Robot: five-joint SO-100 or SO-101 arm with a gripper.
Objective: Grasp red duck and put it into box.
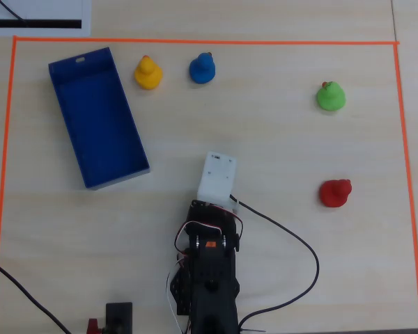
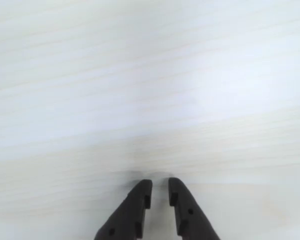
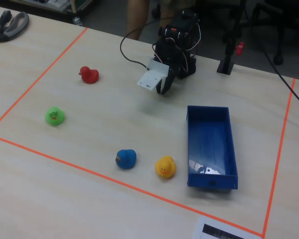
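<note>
Fingers of dark matte plastic stand almost together in the wrist view, with only a thin slit between their blunt tips, and they hold nothing; below them is only pale wood grain. The gripper hangs over bare table, folded in near the arm's own base, with a white boxy camera housing on its wrist. The red duck sits well apart from the fingers, to their right in the overhead view, alone and upright, a small rounded body with a smaller head, smooth and probably a little slippery. The box lies on the opposite side of the fingers, to their left in that view, a long dark-blue tray with low thin walls and a small slot at its far short end; its glossy floor is empty. I think the first risk is the narrow opening: if the jaws do not spread before they come down, the tips will push the duck away and not take it. The round shape can also squeeze out from a grip that is off centre. Further from the fingers, the green duck stands beyond the red one, so a reach that goes too long may arrive at the wrong toy. The yellow duck and the blue duck stand just beside the box, and a low carry could knock them or catch the low wall.
</note>
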